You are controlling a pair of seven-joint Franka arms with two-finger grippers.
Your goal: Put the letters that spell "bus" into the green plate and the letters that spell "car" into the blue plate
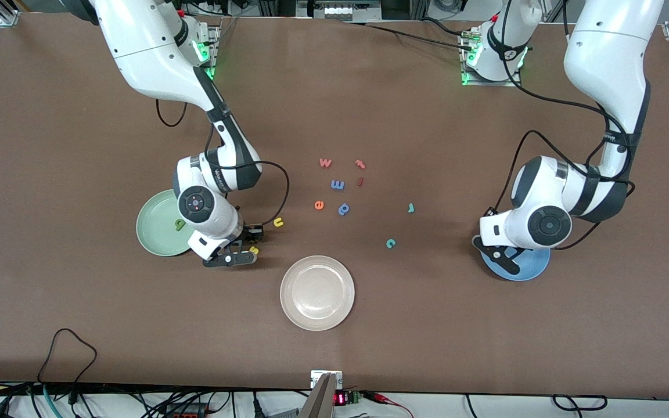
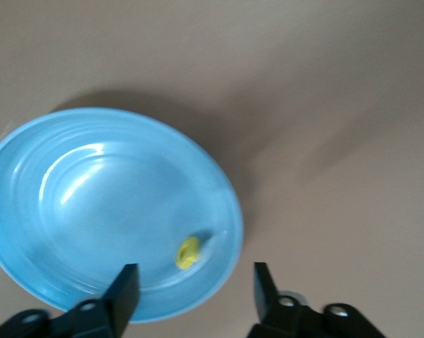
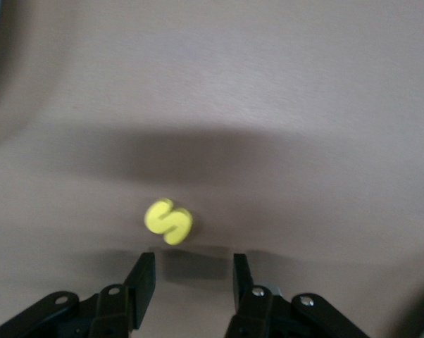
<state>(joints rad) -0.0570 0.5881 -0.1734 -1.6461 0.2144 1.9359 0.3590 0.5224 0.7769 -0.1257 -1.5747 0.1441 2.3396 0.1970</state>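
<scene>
The brown tabletop carries three round plates of one size. The green plate lies just beside the right gripper, toward the right arm's end, with the green b in it. The blue plate lies under the left gripper, and the off-white plate sits between the two grippers, nearer the front camera.

The right gripper hangs low over the tabletop, its fingers apart with nothing between them; the yellow s lies flat on the tabletop just ahead of the fingertips. The yellow u lies close by, a little farther from the front camera.

The left gripper stands with its fingers well apart and empty, and the yellow a rests in the blue plate just ahead of them, near the rim.

The teal c and teal r lie on the tabletop between the grippers. Near them are the blue p-like letter and the orange e.
</scene>
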